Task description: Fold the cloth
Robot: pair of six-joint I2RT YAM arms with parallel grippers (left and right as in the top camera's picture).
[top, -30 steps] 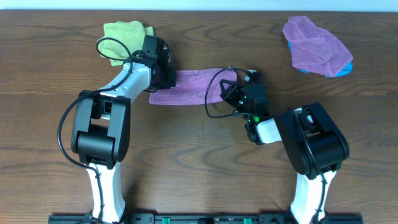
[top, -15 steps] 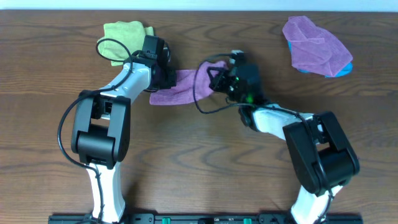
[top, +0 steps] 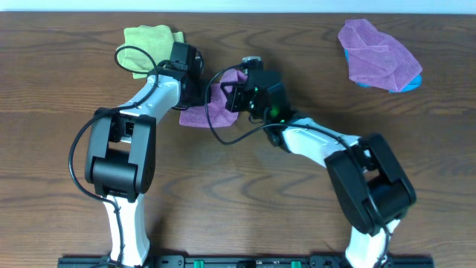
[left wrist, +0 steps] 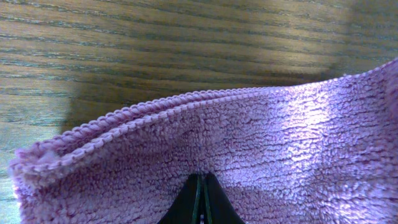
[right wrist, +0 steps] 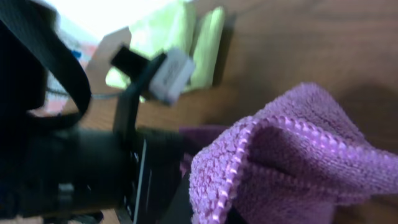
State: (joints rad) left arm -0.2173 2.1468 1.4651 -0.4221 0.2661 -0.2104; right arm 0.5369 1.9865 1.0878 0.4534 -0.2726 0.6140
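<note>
Ideally the right gripper [top: 231,97], clenched on the lifted end of the purple cloth [top: 216,113], carries it low toward 9 o'clock, laying hem on hem. The left gripper [top: 198,93], clamped shut, pins the other end at 11 o'clock on the table [top: 245,201].

Overhead: straight down from well above, taking in the whole table [top: 245,223]. Left wrist: very near, angled down across the purple cloth [left wrist: 261,143] to bare wood beyond. Right wrist: close too, low and sideways over that same cloth toward the left arm [right wrist: 68,168] and green cloth [right wrist: 186,37], both also seen overhead.
</note>
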